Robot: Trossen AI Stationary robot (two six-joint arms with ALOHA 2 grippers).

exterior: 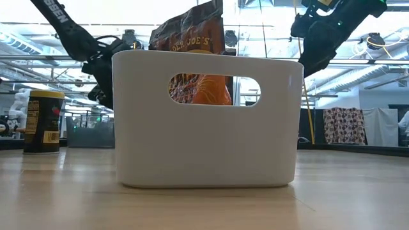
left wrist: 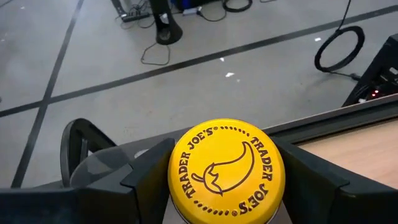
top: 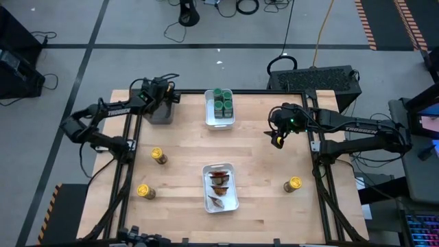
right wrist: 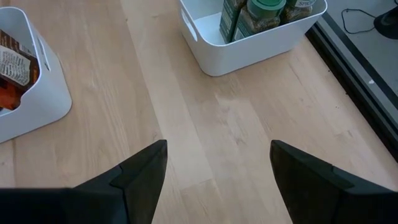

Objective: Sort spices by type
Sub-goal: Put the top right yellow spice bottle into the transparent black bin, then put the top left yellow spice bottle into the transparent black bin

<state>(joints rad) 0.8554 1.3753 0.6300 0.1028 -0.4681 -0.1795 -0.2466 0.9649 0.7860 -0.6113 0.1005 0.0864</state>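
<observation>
Jar [left wrist: 225, 177] with a yellow lid printed "Trader Joe's" and a chili sits gripped in the left end effector [left wrist: 224, 186]. Right end effector [right wrist: 217, 180] hangs released above the table [right wrist: 205, 137].

I'm looking at a robotics lab: taped grey floor [top: 137, 27], loose cables [top: 247, 7], framed wooden bench [top: 185, 137].

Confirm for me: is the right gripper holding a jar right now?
No. In the right wrist view the right gripper has its fingers spread with only bare table between them, while the green-lidded jars sit in their white bin.
</observation>
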